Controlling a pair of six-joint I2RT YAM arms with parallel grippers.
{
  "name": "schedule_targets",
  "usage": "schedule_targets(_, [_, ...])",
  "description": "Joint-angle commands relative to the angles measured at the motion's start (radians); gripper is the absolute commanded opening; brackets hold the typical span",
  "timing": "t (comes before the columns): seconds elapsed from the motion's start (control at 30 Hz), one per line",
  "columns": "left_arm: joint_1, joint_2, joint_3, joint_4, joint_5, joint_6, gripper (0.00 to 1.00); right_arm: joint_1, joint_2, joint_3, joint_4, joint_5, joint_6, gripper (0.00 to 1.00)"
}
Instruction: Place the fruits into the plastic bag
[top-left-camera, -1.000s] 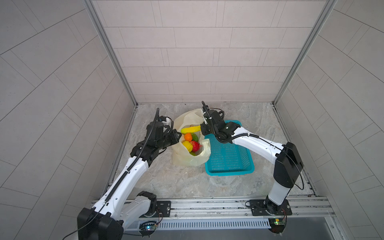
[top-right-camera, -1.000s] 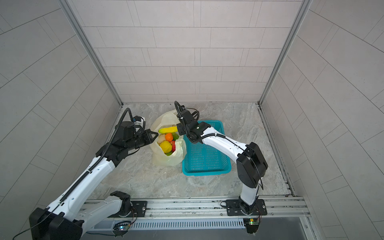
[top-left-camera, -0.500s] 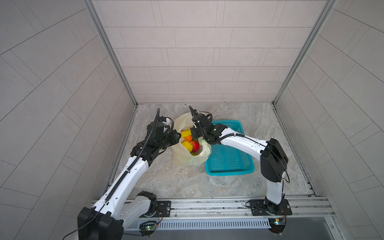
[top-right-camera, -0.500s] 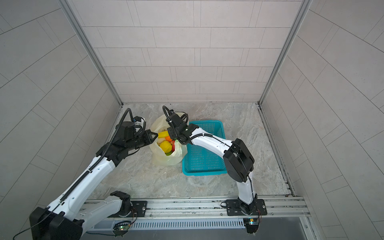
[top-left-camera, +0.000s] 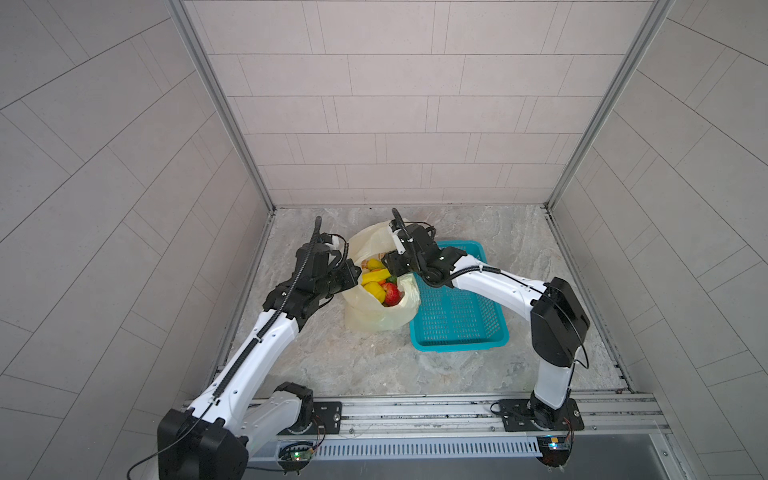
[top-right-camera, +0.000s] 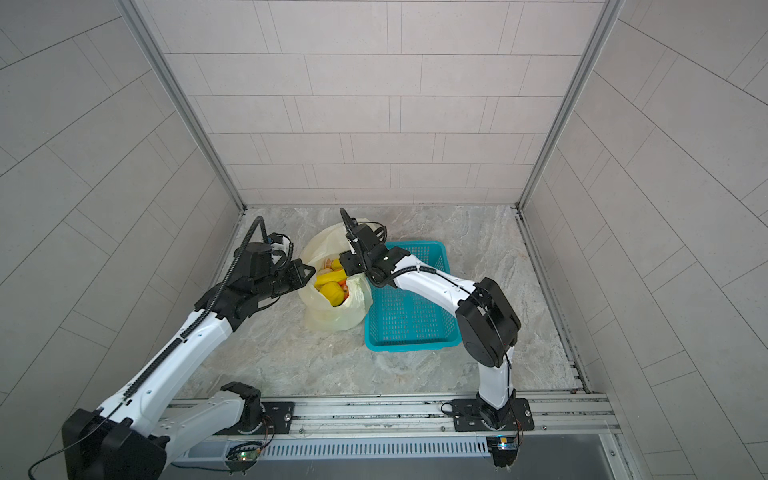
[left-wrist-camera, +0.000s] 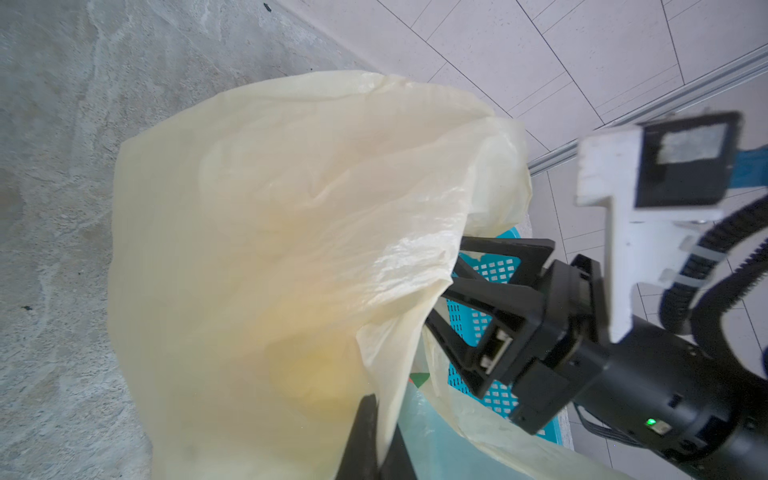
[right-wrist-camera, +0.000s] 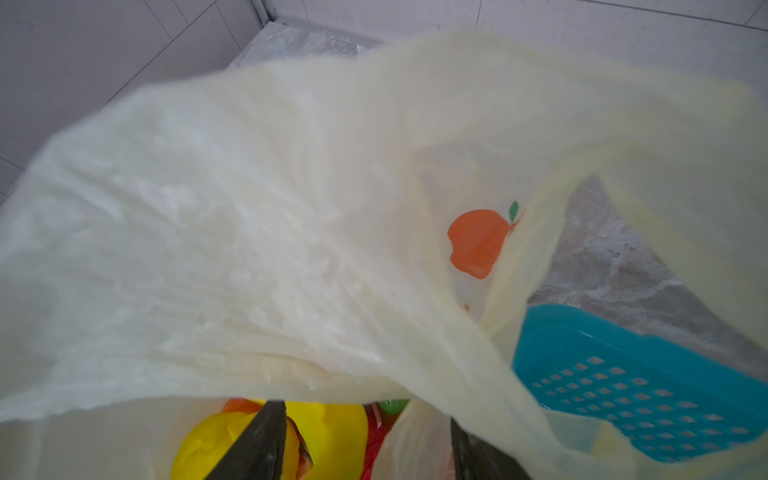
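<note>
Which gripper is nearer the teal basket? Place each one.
Right. The right gripper hangs open at the plastic bag's mouth, next to the teal basket; the left gripper grips the bag's opposite rim, farther off.

Even bright light, soft shadows, wrist views blurred

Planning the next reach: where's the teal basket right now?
In both top views the teal basket sits on the marble floor, right of centre. It is directly beside the plastic bag, on the bag's right.
</note>
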Motion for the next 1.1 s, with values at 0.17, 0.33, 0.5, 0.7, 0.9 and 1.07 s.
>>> schedule_targets(0.17, [0.004, 0.027, 0.025, 0.001, -0.065, -0.008, 0.0, -0.029, -0.289, -0.161, 0.102, -0.035, 0.002, 0.6])
schedule_targets(0.33, [0.038, 0.14, 0.122, 0.024, -0.099, -0.008, 0.0, -0.089, -0.433, -0.278, 0.105, 0.004, 0.028, 0.59])
schedule_targets(0.5, [0.097, 0.311, 0.244, 0.085, -0.11, -0.055, 0.0, -0.172, -0.541, -0.388, 0.1, -0.013, 0.059, 0.59])
schedule_targets(0.7, [0.128, 0.498, 0.355, 0.108, -0.118, -0.077, 0.0, -0.222, -0.62, -0.459, 0.057, -0.018, 0.046, 0.59])
schedule_targets(0.9, [0.128, 0.514, 0.374, 0.098, -0.101, -0.047, 0.13, -0.27, -0.65, -0.487, 0.022, -0.003, 0.047, 0.58])
schedule_targets(1.07, [0.128, 0.404, 0.379, 0.095, -0.067, 0.024, 0.59, -0.301, -0.658, -0.488, 0.005, 0.013, 0.047, 0.58])
